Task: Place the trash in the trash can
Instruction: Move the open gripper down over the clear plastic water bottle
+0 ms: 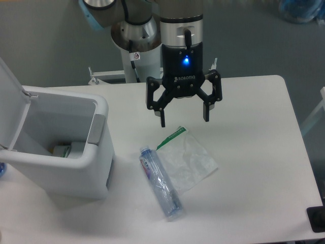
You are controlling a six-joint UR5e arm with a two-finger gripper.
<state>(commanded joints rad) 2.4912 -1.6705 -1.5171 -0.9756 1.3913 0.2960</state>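
White bench [254,168], grey floor behind. Near edge: 1 clear plastic bottle [160,182] w/ bluish label, lying flat, cap end toward back, nothing on it. Just beyond and touching its right side: 1 crinkled clear plastic bag [190,160] w/ green strip on far-left edge, flat on bench. Left: 1 white trash can [86,168], lid [10,107] up, grey side panel faces the bottle, some items visible inside. Bin sits near bottle but apart. Further back: gripper [184,116] hangs over bag's far edge, jaws spread wide, holding nothing, blue LED lit. Arm base behind bench edge. Dark object at front-right corner, can't tell what.
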